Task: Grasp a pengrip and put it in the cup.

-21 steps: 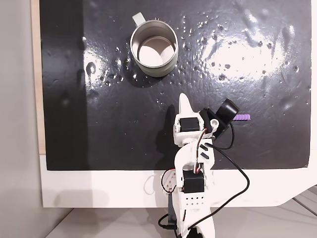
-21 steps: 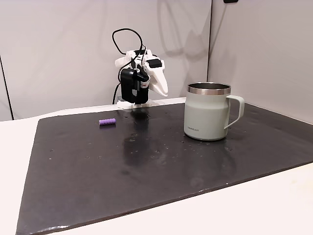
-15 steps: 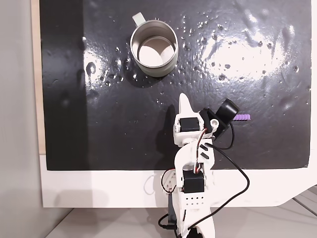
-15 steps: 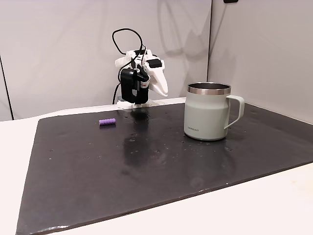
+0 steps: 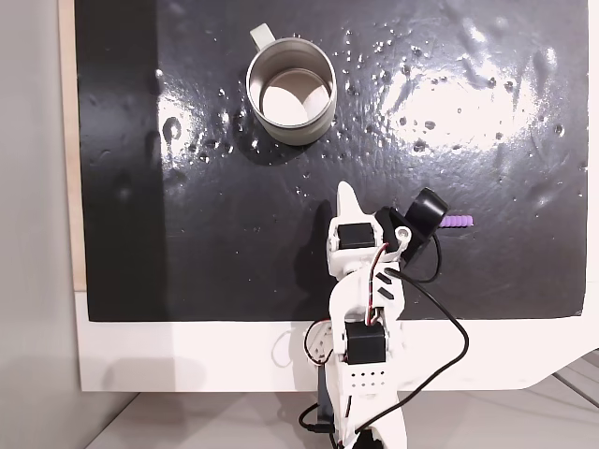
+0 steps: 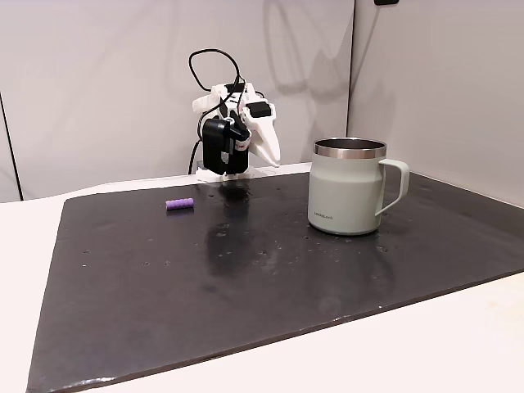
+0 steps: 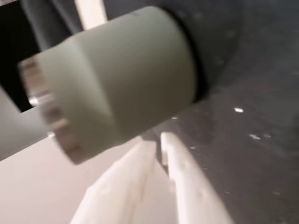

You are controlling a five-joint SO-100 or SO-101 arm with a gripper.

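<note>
Pengrip (image 5: 458, 222): laid flat on the black mat (image 5: 187, 234), to the right of the tool in the top-down fixed view, untouched.
Tool (image 5: 348, 195): raised, fingers closed together, nothing held.
Cup (image 5: 291, 94): upright, well apart from both.

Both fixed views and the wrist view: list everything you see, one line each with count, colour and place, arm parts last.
cup: one, pale grey-green with silver rim, upright on the black mat, handle on the right in that fixed view.
pengrip: one, purple, lying on the mat, left of the cup and apart from it in that fixed view.
mat: one, glossy black, covering most of the table.
table: one, white, showing around the mat's edges.
arm: one, white with black motors and cables, folded at the table's edge.
gripper: one, white, fingers nearly together, holding nothing, pointed toward the cup in the wrist view.
</note>
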